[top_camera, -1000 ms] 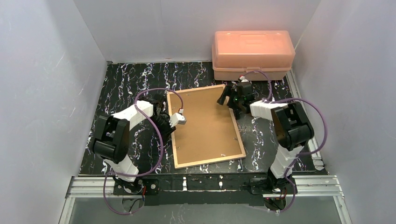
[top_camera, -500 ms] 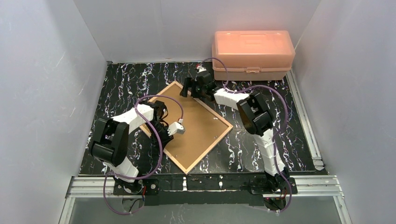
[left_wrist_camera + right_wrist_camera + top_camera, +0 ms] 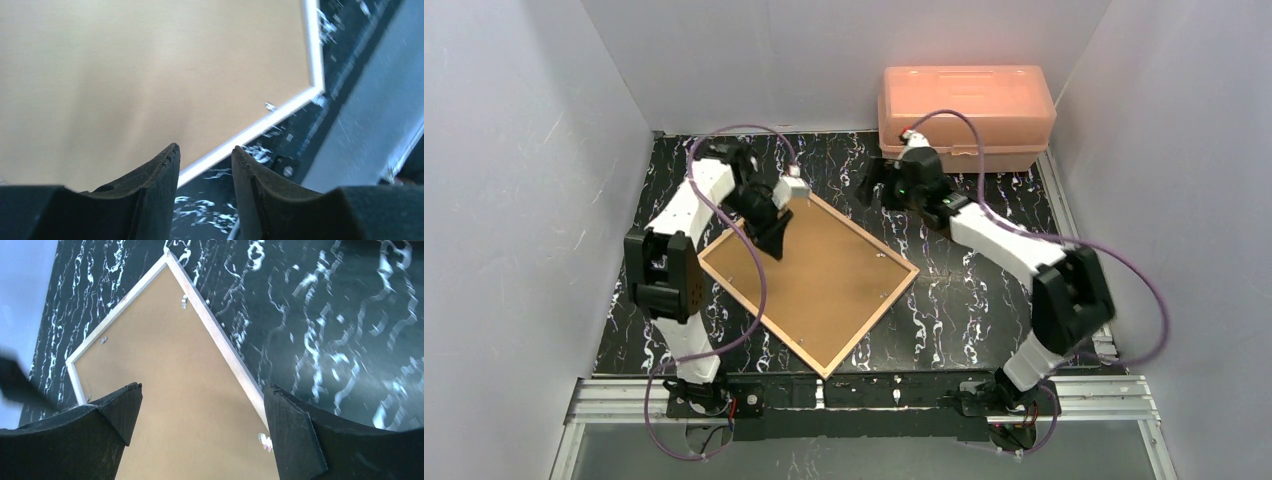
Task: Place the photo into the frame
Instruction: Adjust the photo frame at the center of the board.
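The frame (image 3: 871, 322) lies back-up on the black marbled table, turned like a diamond. The plain brown backing board (image 3: 824, 280) fills it. The photo is hidden. My left gripper (image 3: 776, 243) hovers over the frame's far left edge. In the left wrist view the left gripper (image 3: 205, 150) is narrowly open and empty, above the frame's pale edge (image 3: 250, 132). My right gripper (image 3: 869, 187) is beyond the frame's far corner. In the right wrist view the right gripper (image 3: 202, 386) is wide open and empty over the backing board (image 3: 165, 365) and the frame's edge (image 3: 220, 337).
An orange plastic box (image 3: 966, 115) stands at the back right against the wall. Small metal clips (image 3: 184, 301) sit along the frame's inner edge. White walls close in the table on three sides. Purple cables loop over both arms.
The frame has turned from nearly square to a diamond. My left gripper moved from the frame's near left side to its far left edge. My right gripper swung left, then back right.
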Controlling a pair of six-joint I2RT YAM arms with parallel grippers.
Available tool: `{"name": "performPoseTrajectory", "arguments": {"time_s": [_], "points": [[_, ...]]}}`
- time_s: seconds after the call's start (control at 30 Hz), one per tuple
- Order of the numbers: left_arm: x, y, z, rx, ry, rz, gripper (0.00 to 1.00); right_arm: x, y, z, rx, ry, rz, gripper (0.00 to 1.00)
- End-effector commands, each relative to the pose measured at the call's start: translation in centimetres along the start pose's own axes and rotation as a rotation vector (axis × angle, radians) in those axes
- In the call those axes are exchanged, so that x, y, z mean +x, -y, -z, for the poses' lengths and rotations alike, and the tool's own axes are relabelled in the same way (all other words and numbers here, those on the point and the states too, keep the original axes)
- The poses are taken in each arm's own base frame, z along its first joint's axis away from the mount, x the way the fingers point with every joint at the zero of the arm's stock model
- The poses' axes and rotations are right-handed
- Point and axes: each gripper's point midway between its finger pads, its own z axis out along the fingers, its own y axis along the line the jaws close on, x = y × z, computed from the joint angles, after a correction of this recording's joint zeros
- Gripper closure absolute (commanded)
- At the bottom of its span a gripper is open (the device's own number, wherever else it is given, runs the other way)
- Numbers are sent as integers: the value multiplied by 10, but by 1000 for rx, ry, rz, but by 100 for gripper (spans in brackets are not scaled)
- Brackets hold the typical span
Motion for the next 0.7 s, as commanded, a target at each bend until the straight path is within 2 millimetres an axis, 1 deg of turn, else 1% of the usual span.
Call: {"name": "performPoseTrajectory", "arguments": {"time_s": [0.0, 0.03, 0.07, 0.13, 0.2, 0.27, 0.3, 0.37, 0.43, 0.5, 0.6, 0.67], "points": [[-1, -80, 47, -154, 75, 244, 61, 53, 24, 54, 58, -94, -92, 1], [-3, -104, 62, -228, 114, 281, 62, 58, 17, 66, 17, -108, -116, 1], [6, -137, 77, -304, 138, 353, 63, 79, 21, 76, 5, -147, -150, 1], [18, -183, 106, -433, 200, 442, 63, 102, 17, 93, -54, -182, -238, 1], [27, -214, 119, -515, 219, 488, 64, 123, 16, 106, -74, -227, -304, 1], [42, -237, 125, -583, 196, 524, 65, 141, 19, 117, -80, -268, -335, 1], [48, -246, 125, -616, 175, 539, 66, 148, 21, 121, -75, -282, -343, 1], [58, -258, 120, -654, 151, 560, 67, 158, 22, 127, -80, -302, -358, 1], [62, -261, 109, -640, 155, 577, 67, 169, 24, 130, -81, -337, -374, 1], [63, -259, 96, -597, 162, 601, 67, 179, 25, 130, -80, -372, -388, 1], [69, -257, 85, -566, 151, 623, 68, 189, 28, 126, -71, -408, -392, 1], [74, -251, 76, -530, 134, 621, 69, 195, 32, 120, -56, -427, -391, 1]]}}
